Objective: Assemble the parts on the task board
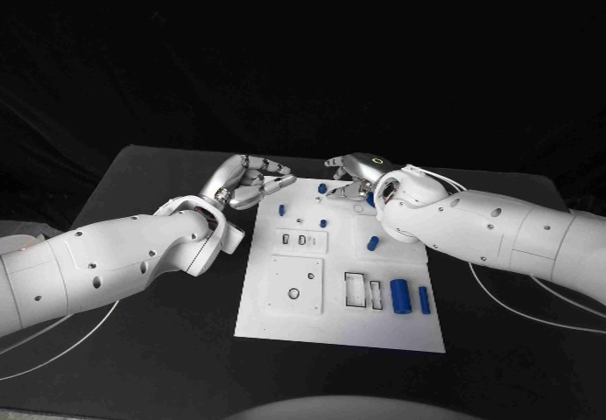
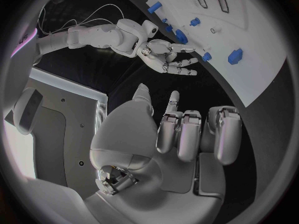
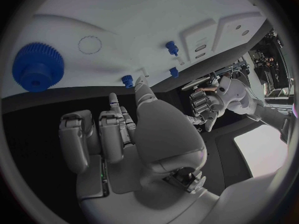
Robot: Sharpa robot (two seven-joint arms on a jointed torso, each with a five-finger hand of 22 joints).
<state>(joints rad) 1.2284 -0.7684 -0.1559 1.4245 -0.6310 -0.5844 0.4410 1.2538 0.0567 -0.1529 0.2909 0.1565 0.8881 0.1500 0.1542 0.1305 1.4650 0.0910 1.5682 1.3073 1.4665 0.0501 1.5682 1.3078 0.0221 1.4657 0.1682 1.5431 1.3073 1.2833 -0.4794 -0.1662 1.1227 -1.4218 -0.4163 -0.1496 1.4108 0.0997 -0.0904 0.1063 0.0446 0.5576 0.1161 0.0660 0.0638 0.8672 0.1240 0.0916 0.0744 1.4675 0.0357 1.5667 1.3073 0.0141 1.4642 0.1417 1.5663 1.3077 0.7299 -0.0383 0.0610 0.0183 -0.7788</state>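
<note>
Here the white task board (image 1: 341,328) lies in the middle of the head view on the black table (image 1: 151,367), with blue parts (image 1: 402,296) at its lower right and more scattered near its top edge. The left hand (image 1: 253,182) hangs at the board's upper left corner, the right hand (image 1: 356,171) just above its top edge. Both are empty, fingers loosely apart.

A black table (image 1: 151,350) stands against a black backdrop (image 1: 303,70), under dim light.
</note>
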